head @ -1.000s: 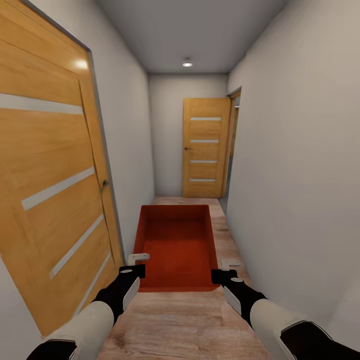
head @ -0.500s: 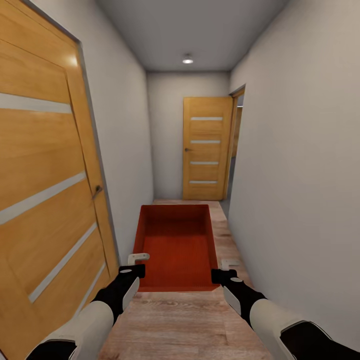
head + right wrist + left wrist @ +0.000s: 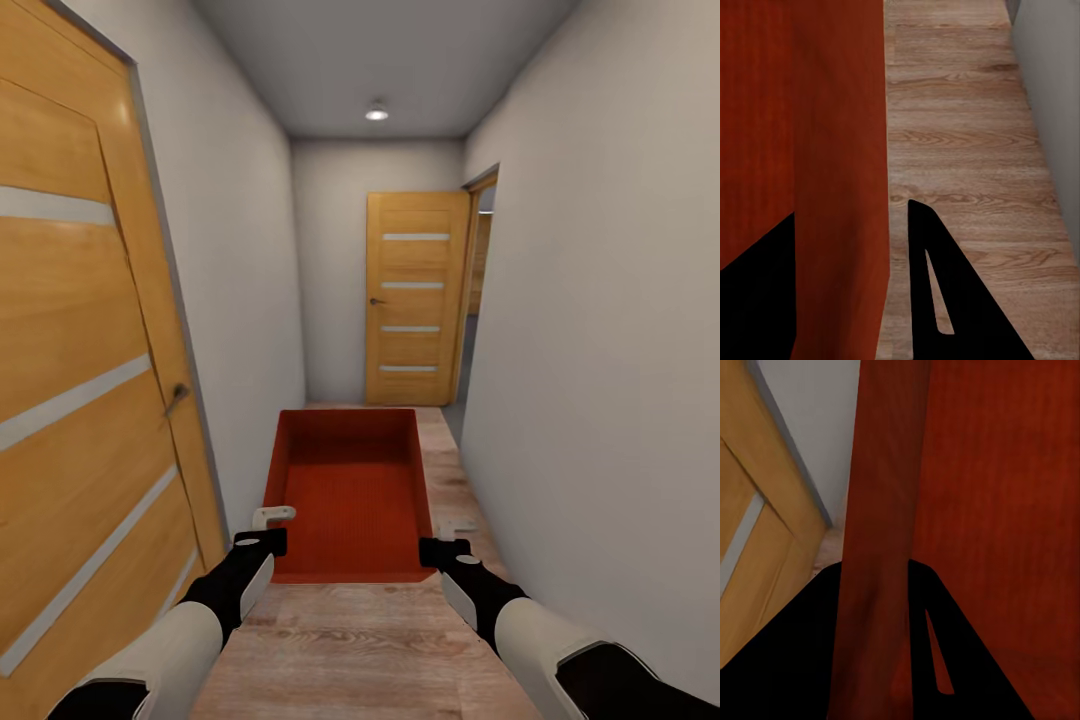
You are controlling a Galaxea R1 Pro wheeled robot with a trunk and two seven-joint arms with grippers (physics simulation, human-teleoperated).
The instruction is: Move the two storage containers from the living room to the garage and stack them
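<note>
The left gripper [image 3: 268, 530] is closed down to a narrow gap on the left side wall of a red-orange storage container [image 3: 345, 490], near its close corner; in the left wrist view one dark finger [image 3: 787, 660] lies outside the thin wall and the other inside, with the wall [image 3: 881, 547] pinched between them. The right gripper [image 3: 450, 540] grips the right side wall in the same way: the right wrist view shows the wall [image 3: 840, 180] running between its two dark fingers [image 3: 952, 300], one on each face.

One container is in sight, open-topped with nothing in it, carried between the two arms in front of the robot above a light wood-plank floor [image 3: 350, 640]. It sits in a narrow hallway with pale walls [image 3: 590, 330].

Two wooden doors can be counted: a large one close by on the left [image 3: 70, 400], with pale horizontal strips and a handle, and a smaller one at the far end of the hallway [image 3: 415, 295]. An open doorway [image 3: 480, 250] shows on the right just beside the far door. One round ceiling light [image 3: 376, 113] glows overhead.
</note>
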